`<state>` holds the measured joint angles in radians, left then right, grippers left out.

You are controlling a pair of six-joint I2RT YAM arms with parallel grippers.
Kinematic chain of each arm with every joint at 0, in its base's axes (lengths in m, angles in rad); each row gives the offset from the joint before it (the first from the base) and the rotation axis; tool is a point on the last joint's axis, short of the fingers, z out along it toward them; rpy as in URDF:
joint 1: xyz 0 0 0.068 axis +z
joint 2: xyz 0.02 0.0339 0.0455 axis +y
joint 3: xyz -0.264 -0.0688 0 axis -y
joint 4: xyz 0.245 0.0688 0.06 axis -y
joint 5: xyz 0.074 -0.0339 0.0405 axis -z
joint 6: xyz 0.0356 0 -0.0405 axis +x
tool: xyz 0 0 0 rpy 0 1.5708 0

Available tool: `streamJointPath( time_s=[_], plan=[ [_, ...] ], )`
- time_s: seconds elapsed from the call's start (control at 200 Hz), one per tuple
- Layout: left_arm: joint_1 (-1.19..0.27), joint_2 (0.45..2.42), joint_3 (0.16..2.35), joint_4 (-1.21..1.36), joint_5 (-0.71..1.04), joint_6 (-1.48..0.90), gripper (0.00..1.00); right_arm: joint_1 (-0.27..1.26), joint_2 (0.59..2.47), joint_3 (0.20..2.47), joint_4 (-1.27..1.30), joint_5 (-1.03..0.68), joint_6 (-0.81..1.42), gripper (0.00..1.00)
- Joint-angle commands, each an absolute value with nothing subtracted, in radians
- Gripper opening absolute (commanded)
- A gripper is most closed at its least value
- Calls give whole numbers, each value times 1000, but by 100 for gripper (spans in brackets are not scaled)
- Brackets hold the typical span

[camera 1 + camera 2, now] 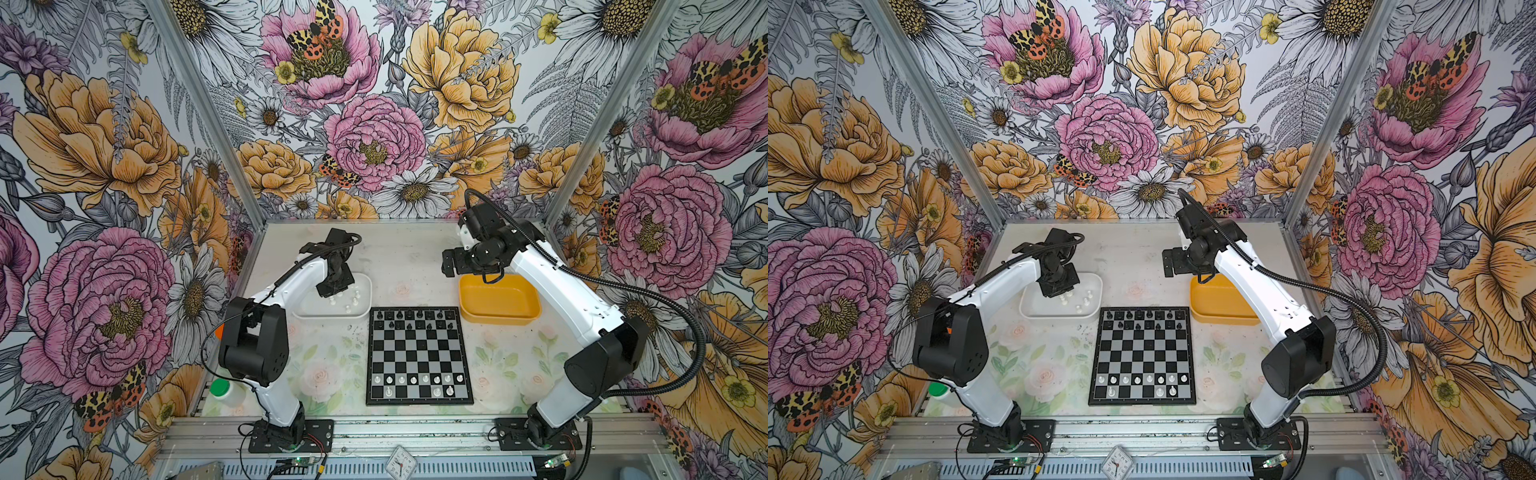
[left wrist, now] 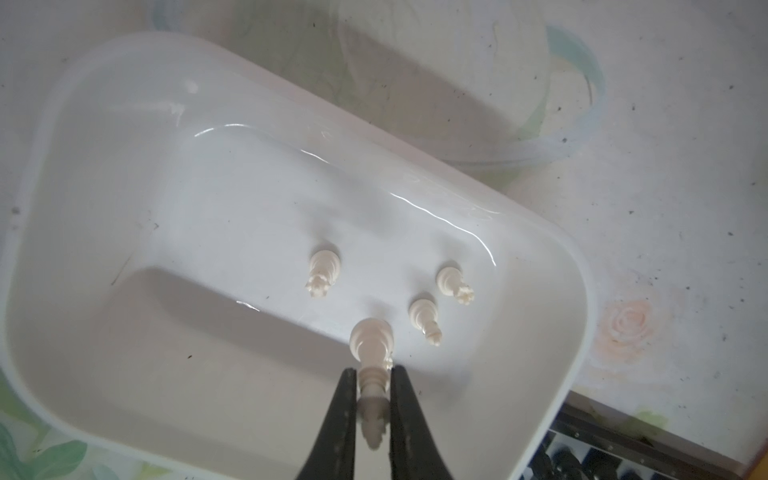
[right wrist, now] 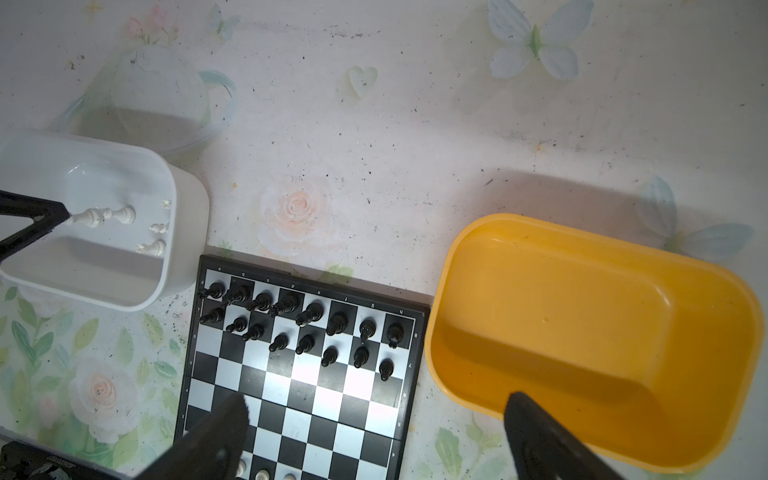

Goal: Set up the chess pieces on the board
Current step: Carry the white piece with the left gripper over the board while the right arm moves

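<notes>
The left pincer point(image 2: 372, 376) is clamped on a tall white chess piece point(image 2: 371, 340) inside the white tray point(image 2: 104, 137), where four more white pieces point(image 2: 424, 320) are. The right pincer point(image 3: 376, 403) stands wide apart and holds nothing, near the yellow tray point(image 1: 498, 321). The board point(image 1: 419, 357) lies mid-desk toward the near edge, with black pieces point(image 1: 415, 320) on its far rows.

In both top views the tips of your left gripper point(image 2: 373, 371) hide under its wrist. In the left wrist view the white piece point(image 2: 370, 340) it pinches goes blurry at the head, can't tell which it is. The board point(image 2: 602, 453) is cropped to a corner there, and the right wrist view clips the white chessmen point(image 3: 262, 474).
</notes>
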<state>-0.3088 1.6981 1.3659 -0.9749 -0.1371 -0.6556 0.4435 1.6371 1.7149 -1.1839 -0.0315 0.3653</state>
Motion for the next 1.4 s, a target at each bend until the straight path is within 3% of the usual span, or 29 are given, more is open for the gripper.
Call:
streamJointPath(
  time_s=[0.0, 0.325, 0.756, 1.006, 1.391],
  plan=[
    [-347, 1643, 1397, -1035, -142, -664, 10, 437, 1578, 1693, -1175, -33, 362, 98],
    [-537, 1448, 1356, -1117, -169, -779, 12, 437, 1460, 1576, -1180, -24, 354, 98],
    [-962, 1288, 1234, -1143, -262, -1057, 12, 434, 1374, 1487, -1210, -50, 314, 98],
    [-1123, 1301, 1209, -1143, -302, -1153, 12, 434, 1311, 1429, -1233, -54, 341, 98],
    [-1225, 1478, 1297, -1140, -255, -1104, 12, 434, 1256, 1390, -1273, -22, 377, 98]
  ],
)
